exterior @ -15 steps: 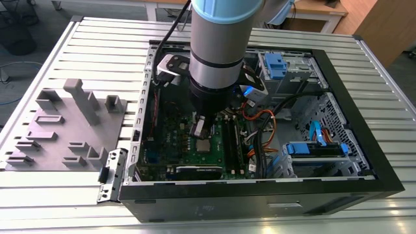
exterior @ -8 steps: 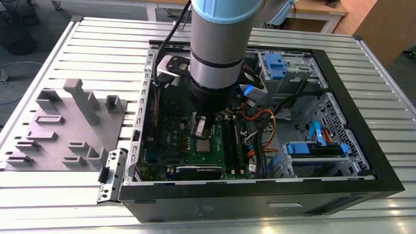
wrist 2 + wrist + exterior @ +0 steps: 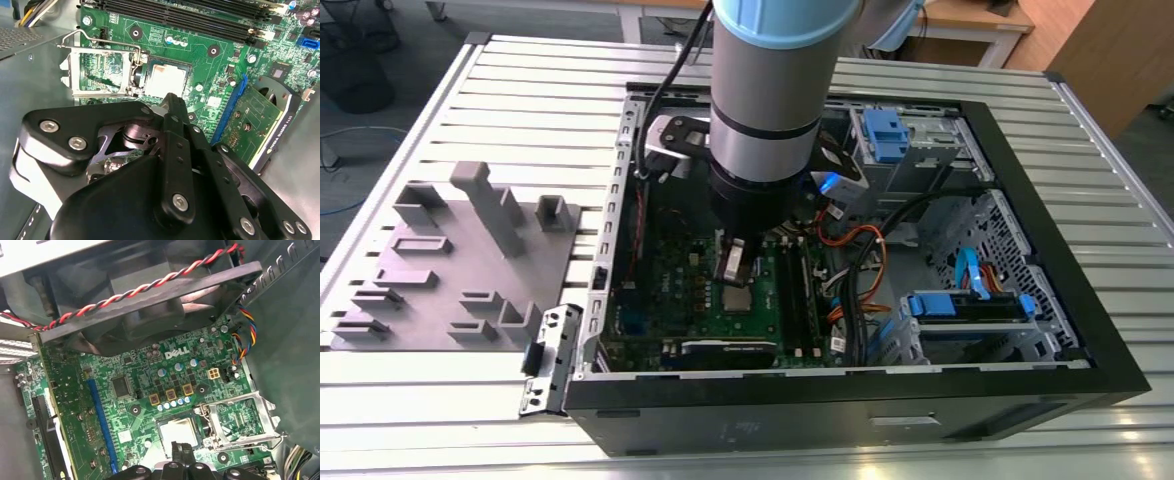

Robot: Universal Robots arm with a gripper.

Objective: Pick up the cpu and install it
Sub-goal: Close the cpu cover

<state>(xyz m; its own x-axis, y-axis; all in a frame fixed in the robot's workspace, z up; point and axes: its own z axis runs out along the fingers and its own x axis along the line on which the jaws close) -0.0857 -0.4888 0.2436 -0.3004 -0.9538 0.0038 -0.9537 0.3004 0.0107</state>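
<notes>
The cpu (image 3: 167, 80) is a small silver-grey square lying flat in its socket on the green motherboard (image 3: 220, 55). It is also seen in the first wrist view (image 3: 180, 432) and in the exterior view (image 3: 738, 298). The shiny load frame (image 3: 97, 75) stands flipped open beside the socket, with its wire lever raised. My gripper (image 3: 169, 100) hangs straight down inside the computer case, just above the cpu's near edge. In the exterior view the gripper (image 3: 735, 266) sits directly over the socket.
The black case (image 3: 1067, 330) walls in the arm on all sides. A black fan (image 3: 150, 305) with red and black wires hangs near the board. Memory slots (image 3: 200, 20), a graphics card (image 3: 260, 120), orange and blue cables (image 3: 854, 250) and a grey plastic fixture (image 3: 454, 260) lie around.
</notes>
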